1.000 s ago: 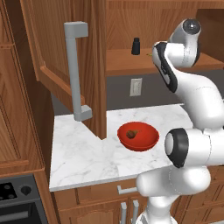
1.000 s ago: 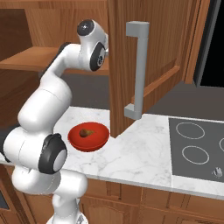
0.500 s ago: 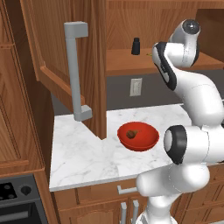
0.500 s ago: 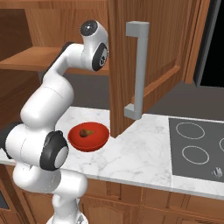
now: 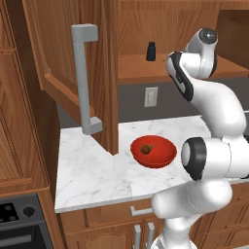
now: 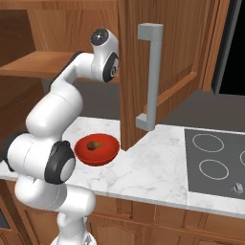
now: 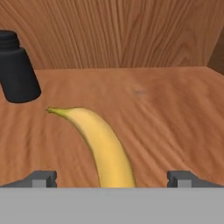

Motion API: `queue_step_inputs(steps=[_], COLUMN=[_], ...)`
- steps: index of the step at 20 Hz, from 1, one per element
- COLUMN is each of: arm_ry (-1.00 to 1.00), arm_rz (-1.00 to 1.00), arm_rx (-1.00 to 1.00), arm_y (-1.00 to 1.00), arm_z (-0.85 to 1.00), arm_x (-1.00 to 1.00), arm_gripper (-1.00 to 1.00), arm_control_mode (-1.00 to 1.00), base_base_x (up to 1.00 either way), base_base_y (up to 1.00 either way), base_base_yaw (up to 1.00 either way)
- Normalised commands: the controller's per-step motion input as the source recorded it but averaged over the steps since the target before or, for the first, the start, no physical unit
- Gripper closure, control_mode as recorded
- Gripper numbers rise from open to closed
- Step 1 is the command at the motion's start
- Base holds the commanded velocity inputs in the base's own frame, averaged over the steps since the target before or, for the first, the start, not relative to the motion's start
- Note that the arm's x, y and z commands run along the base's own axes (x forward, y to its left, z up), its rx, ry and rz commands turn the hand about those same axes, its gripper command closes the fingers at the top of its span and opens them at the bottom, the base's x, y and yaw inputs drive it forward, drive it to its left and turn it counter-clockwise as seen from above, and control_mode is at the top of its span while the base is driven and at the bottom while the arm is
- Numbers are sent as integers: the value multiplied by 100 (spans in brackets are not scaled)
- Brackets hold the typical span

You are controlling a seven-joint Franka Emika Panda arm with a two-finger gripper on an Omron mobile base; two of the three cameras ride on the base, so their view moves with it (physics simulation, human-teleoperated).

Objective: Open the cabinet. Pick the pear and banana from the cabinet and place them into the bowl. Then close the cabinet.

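Cabinet (image 5: 63, 63): upper unit of reddish wood, one door swung wide open over the left of the tabletop, long grey bar handle (image 5: 83, 78) facing out. The open shelf inside runs behind the arm's upper end.

Tabletop (image 5: 87, 170): white marble, below the cabinet. In the right base view a cooktop (image 6: 215, 158) lies off to its right.

Arm: reaches up from the base, with the hand in at shelf level.

Bowl (image 5: 153, 151): red, glossy, on the tabletop just right of the open door's lower edge. The pear (image 5: 146, 149) already lies inside it, a small brown lump near the middle.

Banana (image 7: 98, 144): lies flat on the cabinet shelf, curving from its tip at far left toward the near edge, between the two fingertips.

Bottle (image 7: 16, 68): small, black, upright on the same shelf, far left of the banana and apart from it.

Pincer (image 7: 112, 177): wide open, empty, one tip on each side of the banana's near end, not closed on it.

Judgement: the pear is done; the banana pick is the step in hand; the door is left to close.

Risks:
- The banana lies slanted across the gap, so closing could push it sideways or pinch only its curved edge, and it could slip out.
- Coming down too far could jam the tips on the shelf.
- A wide swing out could clip the door edge or knock the bottle over.
- A release off centre could tip the banana over the shallow bowl's rim.
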Motion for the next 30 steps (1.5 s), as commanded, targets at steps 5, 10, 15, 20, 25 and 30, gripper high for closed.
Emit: queue_step_inputs(steps=[5,10,15,20,25,30], arm_ry=[1,2,0,0,0,0], arm_rz=[0,0,0,0,0,0], arm_rx=[2,0,0,0,0,0], arm_y=[0,0,0,0,0,0], arm_z=[-12,-35,-15,0,0,0], arm_x=[32,28,13,-4,-57,-100], arm_gripper=[-100,-100,100,100,100,100], arm_control_mode=[-100,-100,-100,-100,-100,-100], base_base_x=[0,0,0,0,0,0], base_base_y=[0,0,0,0,0,0], base_base_yaw=[0,0,0,0,0,0])
